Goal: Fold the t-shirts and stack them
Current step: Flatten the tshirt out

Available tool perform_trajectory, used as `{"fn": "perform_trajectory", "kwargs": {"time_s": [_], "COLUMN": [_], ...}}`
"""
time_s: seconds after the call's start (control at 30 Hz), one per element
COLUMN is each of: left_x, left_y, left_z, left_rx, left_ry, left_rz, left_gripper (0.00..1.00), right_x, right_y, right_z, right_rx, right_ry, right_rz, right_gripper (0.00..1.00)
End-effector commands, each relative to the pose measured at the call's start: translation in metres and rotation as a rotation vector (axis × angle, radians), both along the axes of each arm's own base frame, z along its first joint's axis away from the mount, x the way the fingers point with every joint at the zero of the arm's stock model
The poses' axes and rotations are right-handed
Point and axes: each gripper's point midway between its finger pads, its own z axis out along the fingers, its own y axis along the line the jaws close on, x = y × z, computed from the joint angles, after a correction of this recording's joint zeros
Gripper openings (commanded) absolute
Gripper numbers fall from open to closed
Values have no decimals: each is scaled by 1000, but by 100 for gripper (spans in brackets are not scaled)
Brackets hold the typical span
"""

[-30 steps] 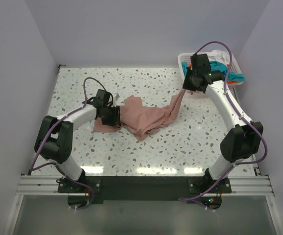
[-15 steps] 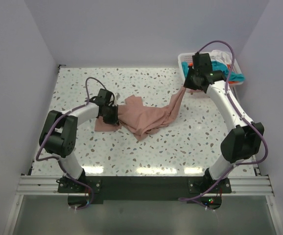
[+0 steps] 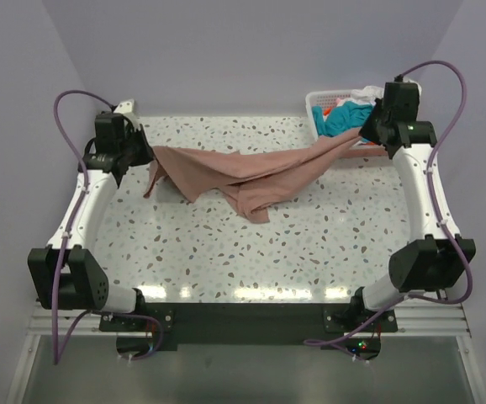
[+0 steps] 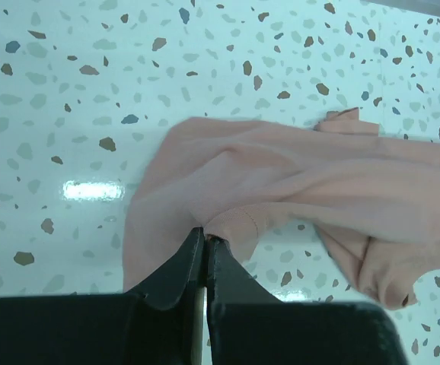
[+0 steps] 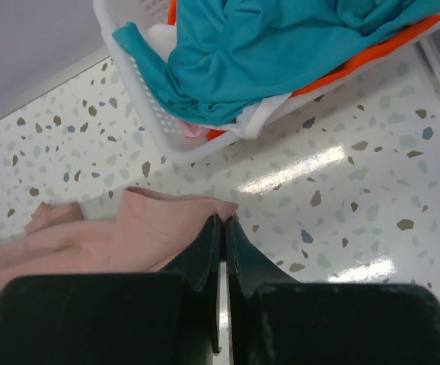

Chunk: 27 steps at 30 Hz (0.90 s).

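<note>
Holds the salmon-pink t-shirt (image 3: pixel 243 172) stretched over the far half of the tabletop (image 3: pixel 310 244), long axis left to right, middle drooping. Pinches its left end in the clenched left fingers (image 4: pixel 178 262), arm raised toward the far-left corner. Pinches its right end in the clenched right fingers (image 5: pixel 201 251), arm reaching beside the white basket (image 5: pixel 140 84). Finds a teal t-shirt (image 5: pixel 266 53) and an orange t-shirt (image 5: pixel 357 65) heaped inside.

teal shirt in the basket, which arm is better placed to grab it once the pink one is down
Right. The right gripper is beside the basket with the teal shirt; the left gripper is off at the far left. Both are shut on the pink shirt, so it must release first.
</note>
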Motion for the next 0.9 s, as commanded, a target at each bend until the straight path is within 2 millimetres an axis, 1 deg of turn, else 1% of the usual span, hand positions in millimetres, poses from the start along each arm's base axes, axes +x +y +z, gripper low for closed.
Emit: {"fn": "perform_trajectory", "kwargs": {"time_s": [0.0, 0.03, 0.07, 0.1, 0.17, 0.2, 0.23, 0.27, 0.3, 0.33, 0.4, 0.43, 0.5, 0.53, 0.57, 0.6, 0.63, 0.67, 0.7, 0.73, 0.77, 0.8, 0.83, 0.87], "left_x": [-5, -3, -1, 2, 13, 18, 27, 34, 40, 51, 61, 69, 74, 76, 75, 74, 67, 62, 54, 46, 39, 27, 17, 8], "left_y": [30, 32, 36, 31, 24, 20, 18, 18, 19, 22, 28, 29, 33, 34, 33, 33, 33, 34, 34, 34, 36, 39, 41, 47], "left_z": [-27, -37, -42, -46, -56, -58, -66, -62, -61, -58, -50, -39, -28, -15, -10, -3, 9, 14, 34, 33, 39, 60, 59, 66], "left_rx": [63, 52, 45, 27, 0, -16, -25, -30, -26, -21, 4, 15, 34, 40, 41, 44, 45, 45, 51, 53, 55, 68, 70, 73], "left_ry": [74, 92, 97, 98, 89, 82, 77, 68, 67, 67, 58, 31, 7, -21, -31, -45, -72, -82, -129, -127, -141, -191, -190, -205], "left_rz": [46, 48, 49, 21, -15, -33, -43, -47, -42, -37, -22, -24, -16, -16, -19, -14, -13, -5, 1, 10, 24, 51, 68, 117], "left_gripper": [0, 0, 0, 1, 4, 4, 5, 5, 5, 4, 4, 4, 1, 0, 0, 0, 0, 0, 0, 0, 0, 0, 0, 0], "right_x": [-9, -8, -8, -8, -6, -6, -6, -4, -4, -3, -5, -6, -10, -11, -12, -17, -18, -20, -26, -28, -30, -39, -41, -45], "right_y": [-12, -11, -7, -6, 0, 5, 8, 10, 13, 14, 15, 15, 13, 12, 12, 12, 11, 11, 11, 12, 11, 10, 9, 6], "right_z": [41, 38, 34, 26, 19, 10, 7, 7, 2, 2, 3, 4, 9, 13, 17, 24, 31, 37, 47, 55, 63, 75, 89, 97], "right_rx": [-43, -39, -29, -18, 13, 37, 55, 64, 80, 89, 94, 90, 84, 76, 74, 70, 65, 62, 59, 56, 50, 45, 35, 23], "right_ry": [-110, -102, -93, -76, -73, -58, -58, -70, -62, -67, -70, -76, -88, -100, -112, -135, -162, -183, -214, -244, -271, -312, -365, -395], "right_rz": [-31, -28, -13, -7, 2, 21, 24, 30, 40, 42, 44, 45, 40, 36, 36, 39, 40, 42, 46, 52, 54, 54, 53, 40], "right_gripper": [0, 0, 0, 0, 0, 0, 0, 0, 0, 0, 0, 0, 0, 0, 0, 0, 0, 0, 0, 0, 0, 0, 0, 0]}}
